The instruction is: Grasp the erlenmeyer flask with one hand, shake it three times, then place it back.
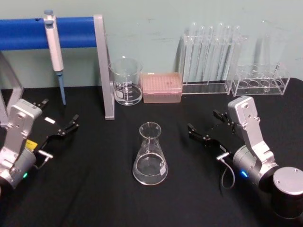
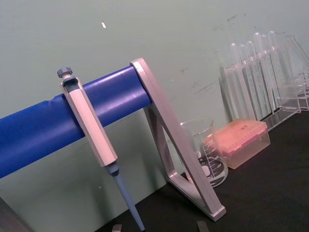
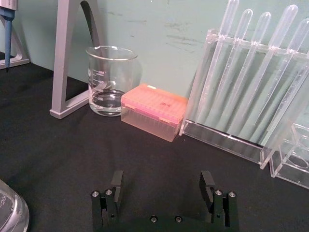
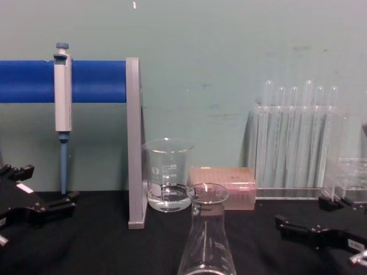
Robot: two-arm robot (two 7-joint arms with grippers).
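Observation:
The clear erlenmeyer flask (image 1: 150,156) stands upright on the black table, near the middle and untouched; the chest view shows its neck and flared rim (image 4: 207,229), and its base edge shows in a corner of the right wrist view (image 3: 9,212). My right gripper (image 1: 202,120) is held above the table to the right of the flask, apart from it. It is open with nothing between its fingers (image 3: 117,178). My left gripper (image 1: 60,111) is held above the table's left side, also open and empty, well away from the flask.
Behind the flask stand a glass beaker (image 1: 126,82) with a little liquid and a pink tip box (image 1: 162,87). Racks of test tubes (image 1: 208,56) line the back right. A pipette (image 1: 56,52) hangs on a blue bar with a grey upright (image 1: 105,66).

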